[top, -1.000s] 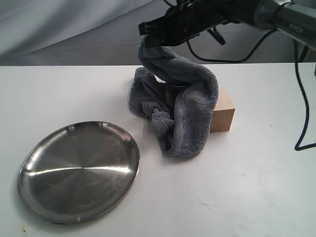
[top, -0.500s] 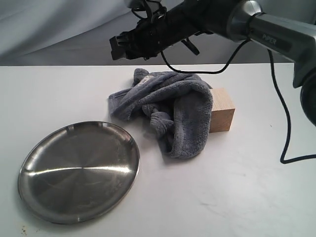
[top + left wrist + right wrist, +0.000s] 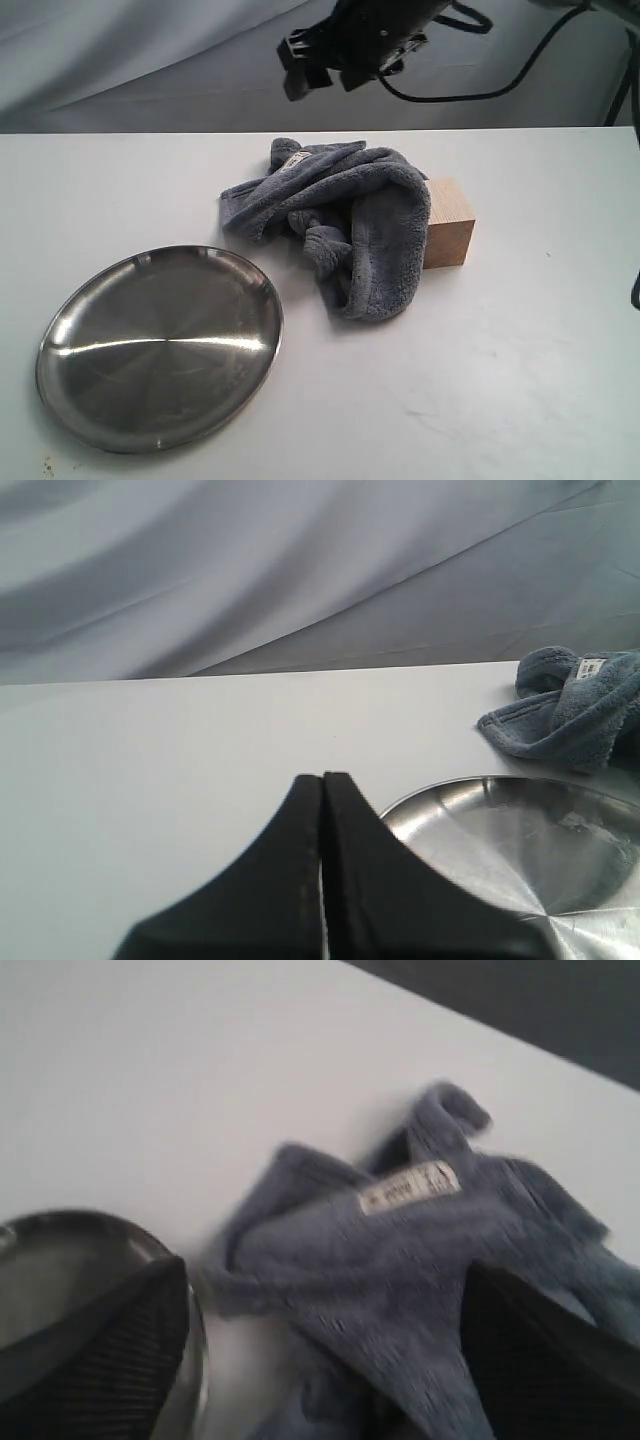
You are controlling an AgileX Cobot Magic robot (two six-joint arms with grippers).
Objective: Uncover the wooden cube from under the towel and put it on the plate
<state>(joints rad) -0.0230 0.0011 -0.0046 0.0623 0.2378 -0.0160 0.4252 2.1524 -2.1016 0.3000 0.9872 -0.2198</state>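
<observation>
The blue-grey towel (image 3: 340,225) lies crumpled on the white table, with a white label on its far fold. It still drapes over the left part of the wooden cube (image 3: 450,222), whose right side and top show. The steel plate (image 3: 160,345) sits empty at the front left. My right gripper (image 3: 320,62) hangs open in the air above and behind the towel; its wrist view looks down on the towel (image 3: 420,1260) and the plate's rim (image 3: 190,1360). My left gripper (image 3: 322,780) is shut on nothing, in the air to the left of the plate (image 3: 520,830), with the towel (image 3: 570,705) beyond.
Grey cloth forms the backdrop behind the table. A black cable (image 3: 480,90) loops down from the right arm above the far edge. Bare white tabletop (image 3: 480,380) lies in front of the cube and right of the plate.
The right gripper let go of the towel, which dropped into a heap on the cube's left side. The gripper then swung left and has now risen and drawn back to the right.
</observation>
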